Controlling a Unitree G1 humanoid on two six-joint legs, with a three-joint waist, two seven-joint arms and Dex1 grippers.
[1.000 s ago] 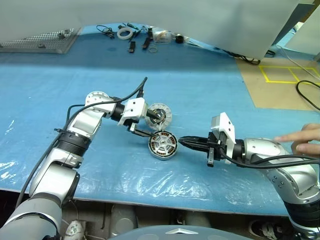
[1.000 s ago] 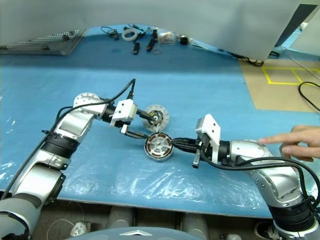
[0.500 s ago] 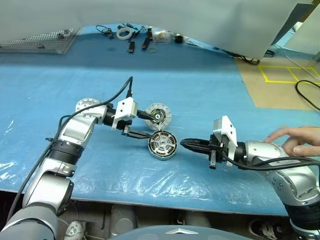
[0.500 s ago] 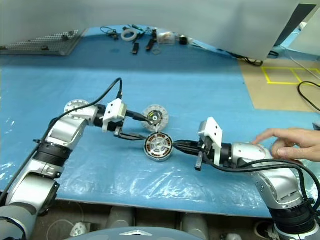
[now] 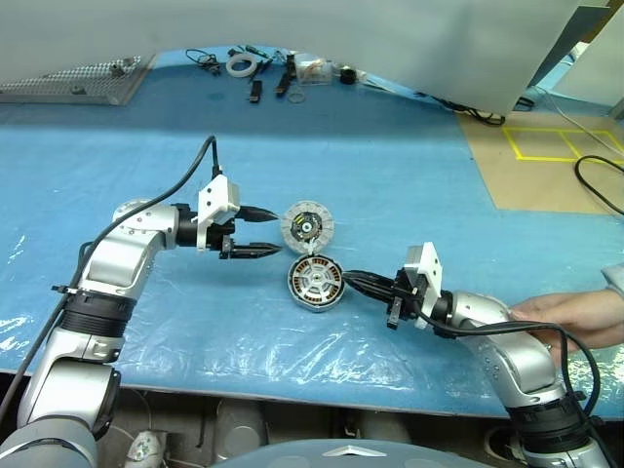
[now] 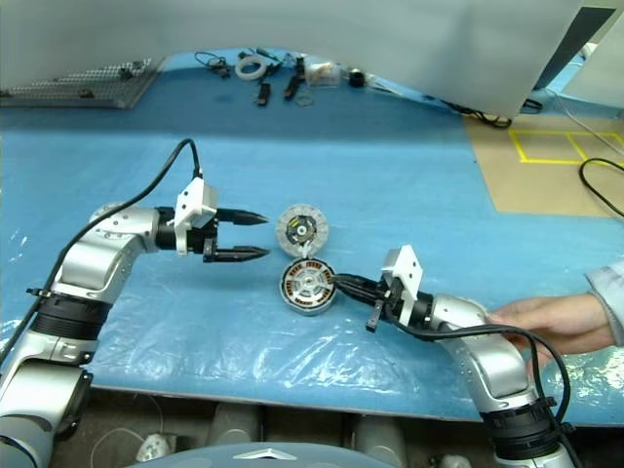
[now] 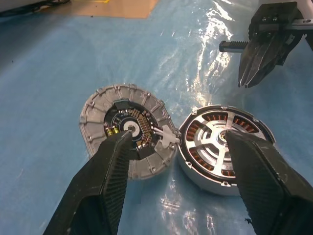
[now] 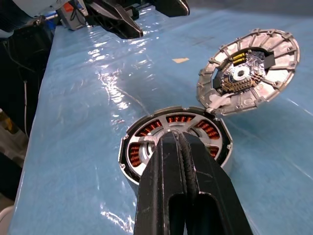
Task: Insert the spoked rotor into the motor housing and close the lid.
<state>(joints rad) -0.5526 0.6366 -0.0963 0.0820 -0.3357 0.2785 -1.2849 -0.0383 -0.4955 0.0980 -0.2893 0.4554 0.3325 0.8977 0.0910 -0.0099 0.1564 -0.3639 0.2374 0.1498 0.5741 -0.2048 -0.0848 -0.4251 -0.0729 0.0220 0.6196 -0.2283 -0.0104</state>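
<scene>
one rotor (image 5: 317,282) is seated in one housing (image 7: 195,169); one lid (image 5: 307,225) is propped beside; left gripper (image 5: 265,230) spread wide, empty; right gripper (image 5: 357,281) pressed together, empty.

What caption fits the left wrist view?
Open left gripper facing whitish segmented-rim lid leaning on silver housing holding copper-wound rotor; shut right gripper beyond.

rotor (image 5: 317,281) sits in the housing (image 5: 295,291) mid-table, lid (image 5: 307,223) right behind it, edges touching. left gripper (image 5: 263,230) is off to their left, right gripper (image 5: 352,280) just right of the housing. Someone's hand (image 5: 570,319) far right.
</scene>
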